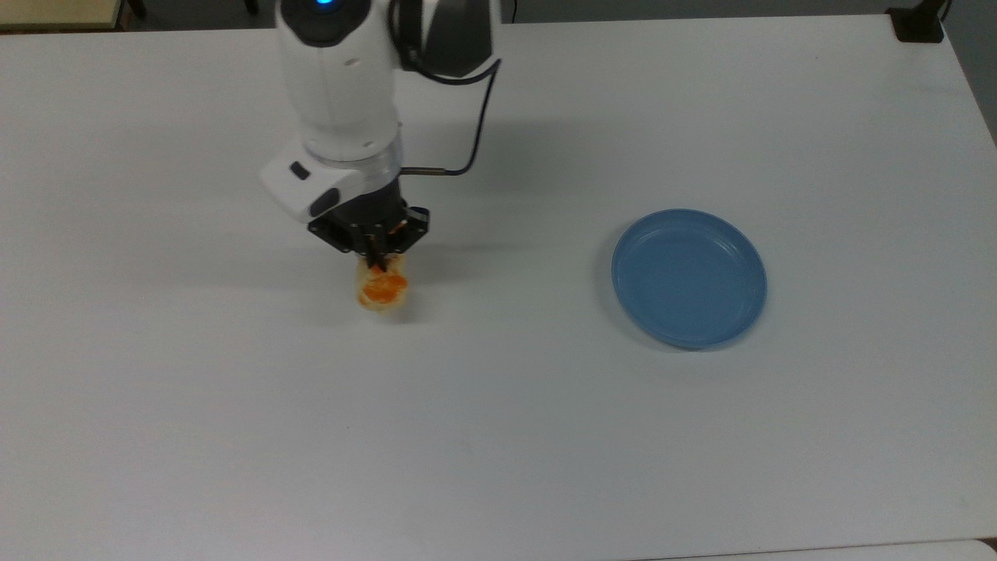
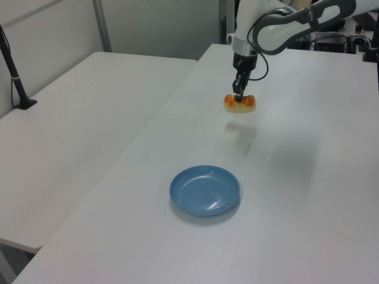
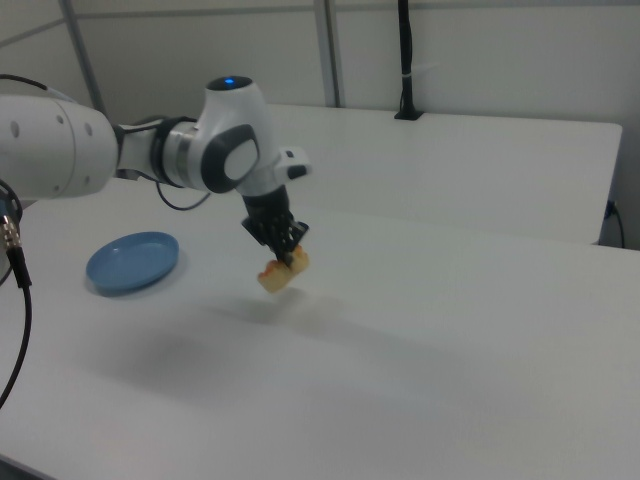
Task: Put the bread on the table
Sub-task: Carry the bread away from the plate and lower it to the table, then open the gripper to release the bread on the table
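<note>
One blue plate (image 2: 205, 190) sits nearest in the left view, with nothing on it, on the white table (image 2: 308, 177). Farther back in the left view, the gripper (image 2: 239, 100) hangs above the tabletop, clenched on the bread (image 2: 239, 103), which is in the air; its shadow falls on the surface a little below it. In the top view the bread (image 1: 381, 286) pokes out beneath the gripper (image 1: 376, 257), well apart from the plate (image 1: 688, 276) toward the top view's left. In the right view the loaf (image 3: 281, 270) dangles under the gripper (image 3: 289, 251), tilted, one end lower than the other, with a soft shadow on the table (image 3: 450, 330) beneath.

The step in hand looks like the lowering and release. To do it well, the arm should come straight down over this bare patch until the low end of the loaf touches, then ease on so that the loaf settles flat before the fingers part. Opening from this height would risk a bounce or a roll. After release, a straight lift should leave the loaf where it lies.
</note>
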